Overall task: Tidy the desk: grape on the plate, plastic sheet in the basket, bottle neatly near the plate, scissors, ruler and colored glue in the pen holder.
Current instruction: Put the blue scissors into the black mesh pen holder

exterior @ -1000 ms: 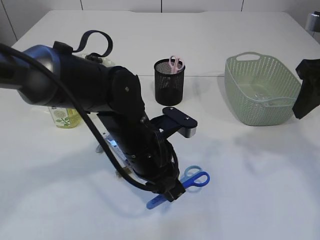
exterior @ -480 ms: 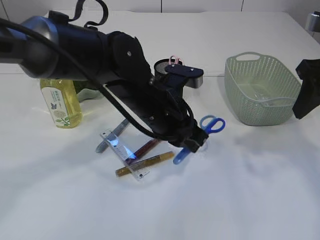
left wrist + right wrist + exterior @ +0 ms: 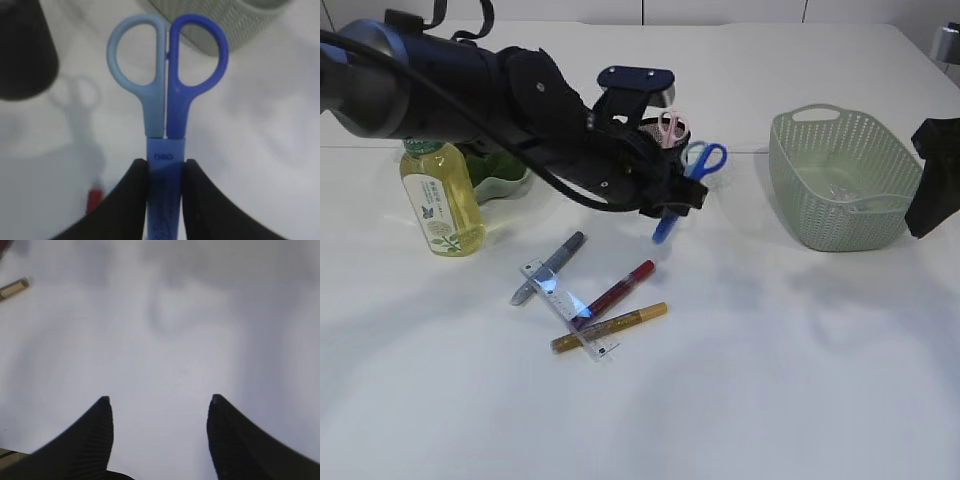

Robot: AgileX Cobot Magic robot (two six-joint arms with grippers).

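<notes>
1. The left gripper is pinching the blue scissors by the blade end, with the handle loops sticking out away from it.
2. The scissors hang tilted in the air, loops up, tip down.
3. The black pen holder is just beside them, a bit to the left and behind.
4. The right gripper is spread apart and empty, far off by the basket.
</notes>
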